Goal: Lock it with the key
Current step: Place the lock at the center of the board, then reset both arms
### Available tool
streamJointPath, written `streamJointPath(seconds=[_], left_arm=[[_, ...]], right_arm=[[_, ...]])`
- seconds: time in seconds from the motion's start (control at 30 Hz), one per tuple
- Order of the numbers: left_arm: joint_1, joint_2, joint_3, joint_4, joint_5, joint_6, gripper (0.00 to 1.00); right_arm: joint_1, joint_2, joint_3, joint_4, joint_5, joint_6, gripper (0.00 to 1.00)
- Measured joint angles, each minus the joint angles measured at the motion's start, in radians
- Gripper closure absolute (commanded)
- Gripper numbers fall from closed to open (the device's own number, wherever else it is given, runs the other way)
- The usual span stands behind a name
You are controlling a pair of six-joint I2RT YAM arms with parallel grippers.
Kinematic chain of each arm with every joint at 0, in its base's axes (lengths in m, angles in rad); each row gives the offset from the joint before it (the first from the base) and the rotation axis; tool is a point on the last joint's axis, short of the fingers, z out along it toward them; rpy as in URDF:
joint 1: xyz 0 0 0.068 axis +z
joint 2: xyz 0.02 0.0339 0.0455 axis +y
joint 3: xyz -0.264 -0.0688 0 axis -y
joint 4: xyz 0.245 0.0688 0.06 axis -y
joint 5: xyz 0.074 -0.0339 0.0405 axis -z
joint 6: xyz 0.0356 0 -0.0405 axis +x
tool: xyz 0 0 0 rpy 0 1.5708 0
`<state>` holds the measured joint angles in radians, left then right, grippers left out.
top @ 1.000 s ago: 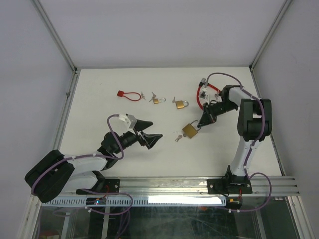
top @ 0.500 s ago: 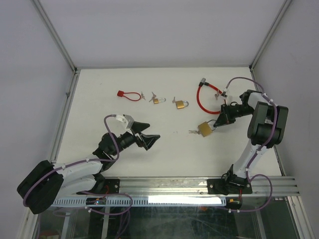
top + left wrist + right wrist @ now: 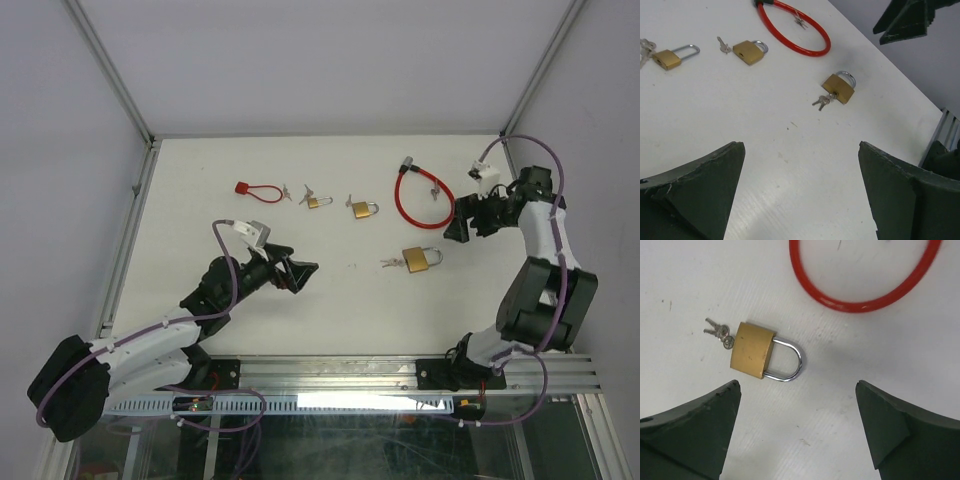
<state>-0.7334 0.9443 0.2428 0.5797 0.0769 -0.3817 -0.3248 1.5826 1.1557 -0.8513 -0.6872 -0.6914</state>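
White tabletop point(image 3: 200, 230) with pale walls on three sides fills the overhead view. On it the brass padlock point(image 3: 421, 259) lies flat just nearer the arm bases than the red cable lock point(image 3: 399, 205), its keys point(image 3: 390, 264) at its left end. The right gripper point(image 3: 468, 225) hovers just right of the cable lock, jaws spread, apart from the padlock. The left gripper point(image 3: 300, 275) is well left of the cable lock, also wide and holding nothing. Two smaller padlocks point(image 3: 362, 209) lie left of the cable lock; their keys are too small to read. From the left wrist, the padlock point(image 3: 838, 88) sits beyond the splayed fingers point(image 3: 700, 185), below the cable lock point(image 3: 790, 20), whose top is cut off by the frame. From the right wrist, the padlock point(image 3: 753, 350) lies beyond and between the wide-set fingers point(image 3: 690, 425), below the cable lock point(image 3: 860, 305), touching neither. Both shackle legs meet the body; whether a key point(image 3: 717, 332) sits in the keyhole I cannot tell.
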Motion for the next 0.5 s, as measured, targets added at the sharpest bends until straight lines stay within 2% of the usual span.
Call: streamJointPath(seconds=[0.13, 0.27, 0.33, 0.5], left_arm=[[0.0, -0.038, 0.11, -0.15, -0.055, 0.015, 0.01], [0.009, -0.08, 0.231, -0.261, -0.091, 0.035, 0.01], [0.016, -0.093, 0.3, -0.322, -0.106, 0.045, 0.01], [0.022, -0.101, 0.54, -0.472, -0.139, 0.1, 0.01]], right_arm=[[-0.003, -0.257, -0.053, 0.127, 0.02, -0.001, 0.0], [-0.003, -0.503, -0.09, 0.28, 0.033, 0.139, 0.0], [-0.004, -0.562, -0.06, 0.315, 0.012, 0.215, 0.0], [-0.004, -0.562, 0.095, 0.341, -0.089, 0.37, 0.0]])
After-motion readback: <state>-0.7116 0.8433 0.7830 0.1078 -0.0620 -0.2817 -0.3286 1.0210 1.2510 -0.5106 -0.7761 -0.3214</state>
